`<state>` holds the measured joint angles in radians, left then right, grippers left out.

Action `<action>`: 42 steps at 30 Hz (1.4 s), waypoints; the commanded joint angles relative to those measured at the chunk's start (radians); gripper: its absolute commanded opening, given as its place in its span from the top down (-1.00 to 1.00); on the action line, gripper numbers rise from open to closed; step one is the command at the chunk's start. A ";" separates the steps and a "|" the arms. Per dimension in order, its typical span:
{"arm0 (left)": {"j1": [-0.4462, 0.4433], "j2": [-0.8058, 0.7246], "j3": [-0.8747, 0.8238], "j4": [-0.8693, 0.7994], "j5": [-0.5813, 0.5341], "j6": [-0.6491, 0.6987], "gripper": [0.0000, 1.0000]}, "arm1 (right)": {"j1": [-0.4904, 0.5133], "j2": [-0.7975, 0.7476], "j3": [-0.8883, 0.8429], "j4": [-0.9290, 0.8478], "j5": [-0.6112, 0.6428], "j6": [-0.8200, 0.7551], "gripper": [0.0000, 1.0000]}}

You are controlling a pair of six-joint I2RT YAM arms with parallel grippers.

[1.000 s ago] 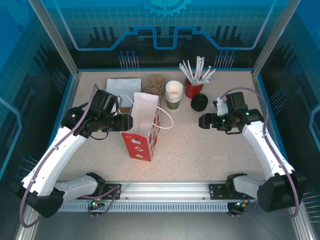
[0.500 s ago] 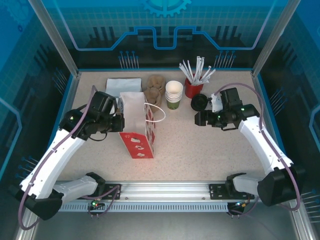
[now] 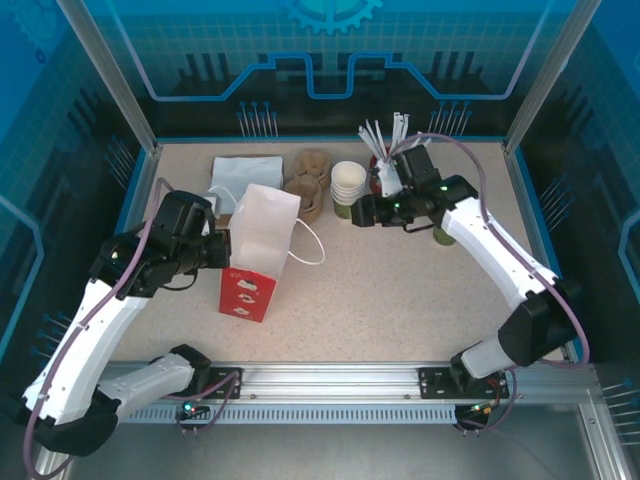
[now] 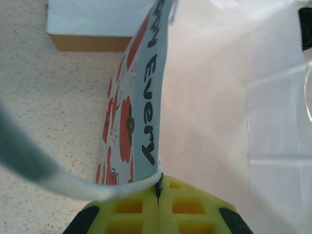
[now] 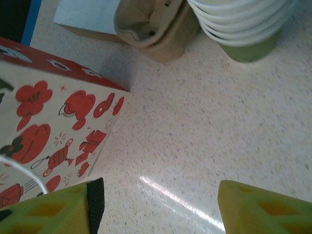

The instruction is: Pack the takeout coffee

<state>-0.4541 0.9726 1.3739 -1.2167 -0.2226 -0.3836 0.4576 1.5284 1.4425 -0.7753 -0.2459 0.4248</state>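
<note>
A small olive-green cup point(image 3: 443, 236) peeks out from under my right forearm at the right of the table; its top is hidden. The white paper bag with red prints point(image 3: 258, 245) stands left of centre, mouth open. My left gripper point(image 3: 222, 250) is shut on the bag's left rim, and the left wrist view shows the yellow fingers point(image 4: 159, 183) pressed together on the paper edge point(image 4: 146, 112) beside the white handle. My right gripper point(image 3: 360, 210) hangs open just in front of the stacked cups, its fingers point(image 5: 58, 209) wide apart over bare table.
A stack of white-rimmed cups point(image 3: 348, 186) point(image 5: 243, 29) stands at the back centre, with brown pulp cup carriers point(image 3: 310, 178) point(image 5: 151, 24) to its left. Behind my right wrist is the red cup of straws point(image 3: 384, 172). A flat pale box point(image 3: 240, 172) lies back left.
My left gripper has shifted the bag a little to the left. My right arm swung from the right side to the back centre, covering the black lid and uncovering the olive-green cup.
</note>
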 commanded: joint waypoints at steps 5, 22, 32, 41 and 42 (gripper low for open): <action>0.008 -0.064 0.032 -0.047 -0.106 -0.005 1.00 | 0.095 0.157 0.101 0.144 0.101 0.256 -0.14; 0.008 -0.130 0.085 -0.107 -0.189 0.023 1.00 | 0.156 0.902 1.227 -0.413 0.269 -0.426 -0.18; 0.008 -0.125 0.069 -0.110 -0.198 0.021 1.00 | 0.180 0.958 1.215 -0.337 0.262 -0.488 -0.08; 0.008 -0.119 0.062 -0.093 -0.193 0.018 1.00 | 0.216 0.961 1.177 -0.352 0.243 -0.518 -0.12; 0.008 -0.119 0.062 -0.092 -0.192 0.018 1.00 | 0.221 0.962 1.172 -0.351 0.245 -0.521 -0.13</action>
<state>-0.4541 0.8532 1.4330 -1.3155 -0.3965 -0.3820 0.6525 2.4790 2.6301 -1.1011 0.0154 -0.0727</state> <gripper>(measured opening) 0.041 0.561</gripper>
